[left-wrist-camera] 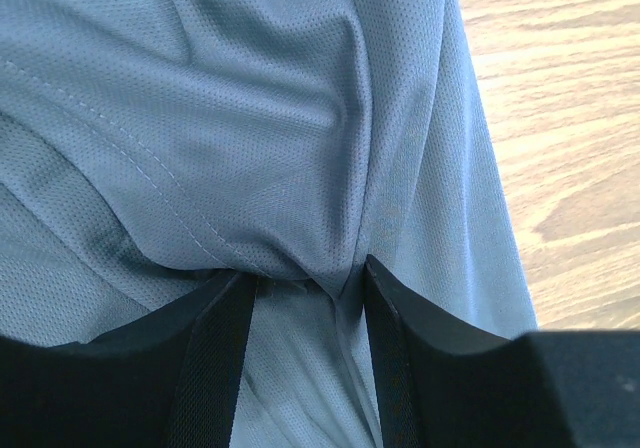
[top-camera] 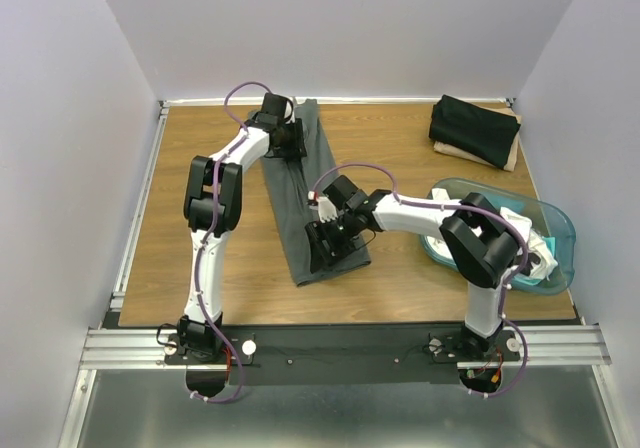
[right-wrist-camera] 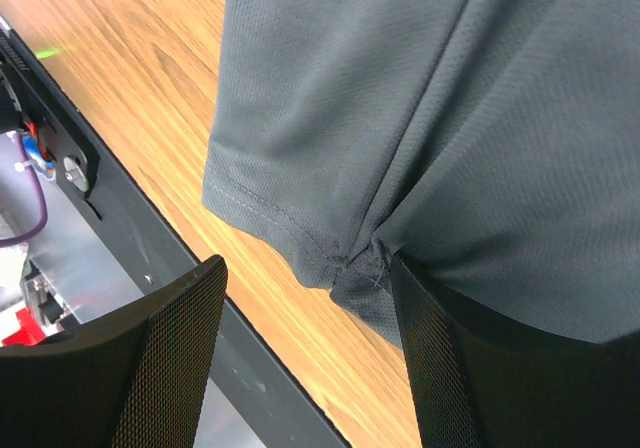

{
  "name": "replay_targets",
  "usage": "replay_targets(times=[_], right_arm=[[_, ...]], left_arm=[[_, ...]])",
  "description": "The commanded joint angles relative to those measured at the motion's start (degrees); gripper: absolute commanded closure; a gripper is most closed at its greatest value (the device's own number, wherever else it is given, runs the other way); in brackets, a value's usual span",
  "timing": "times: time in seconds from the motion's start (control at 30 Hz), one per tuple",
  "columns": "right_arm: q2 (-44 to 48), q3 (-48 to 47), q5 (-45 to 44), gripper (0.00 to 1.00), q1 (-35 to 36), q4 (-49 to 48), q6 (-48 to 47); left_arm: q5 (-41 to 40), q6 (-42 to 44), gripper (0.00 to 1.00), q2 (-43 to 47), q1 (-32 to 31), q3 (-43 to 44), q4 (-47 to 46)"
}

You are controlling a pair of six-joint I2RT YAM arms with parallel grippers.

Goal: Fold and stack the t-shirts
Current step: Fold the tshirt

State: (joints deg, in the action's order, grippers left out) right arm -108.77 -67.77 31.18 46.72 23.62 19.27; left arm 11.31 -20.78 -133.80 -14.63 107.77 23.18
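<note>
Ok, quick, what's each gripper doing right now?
Left gripper: part open on the dark grey mesh t-shirt.
Right gripper: jaws open, one touching its hem.

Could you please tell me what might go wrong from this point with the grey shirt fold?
1. The right gripper is open, and only one finger touches the puckered hem corner of the dark grey t-shirt. That end may slip free if it is pulled or lifted.
2. The left gripper is part open around a bunched gather of fabric, so the fold may come out creased or skewed.
</note>
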Motion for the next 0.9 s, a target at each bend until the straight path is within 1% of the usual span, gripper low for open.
replay_targets(times=[0.0, 0.27, 0.5, 0.6, 0.7, 0.77, 0.87], right_arm=[[-4.16, -2.28, 1.60, 0.26, 1.44, 2.14, -1.51], [-6.54, -6.50, 1.78, 0.26, 2.50, 3.01, -1.78], [-1.80, -8.08, -1.03, 0.26, 2.76, 5.38, -0.99], [2.59, -8.52, -5.49, 0.26, 2.76, 7.14, 0.50], [6.90, -7.65, -9.72, 0.25, 2.76, 9.34, 2.96], [8.92, -6.86, -14.38, 0.24, 2.76, 11.01, 5.07], [12.35, -4.22, -20.71, 0.21, 2.33, 12.24, 8.06]], left_arm=[[2.74, 3.63, 0.45, -4.36, 0.13, 2.27, -0.15], [5.12, 5.22, 0.45, -7.44, -1.45, 7.37, -0.06], [7.41, 3.81, 0.44, -4.46, -2.07, 13.69, 0.11], [8.02, 3.37, 0.44, 0.36, -2.07, 15.62, 0.46], [7.68, 3.46, 0.44, 4.14, -2.07, 15.72, 1.08], [6.89, 3.55, 0.44, 8.62, -2.07, 13.71, 1.34], [4.43, 2.94, 0.44, 16.44, -2.07, 5.64, 0.91]])
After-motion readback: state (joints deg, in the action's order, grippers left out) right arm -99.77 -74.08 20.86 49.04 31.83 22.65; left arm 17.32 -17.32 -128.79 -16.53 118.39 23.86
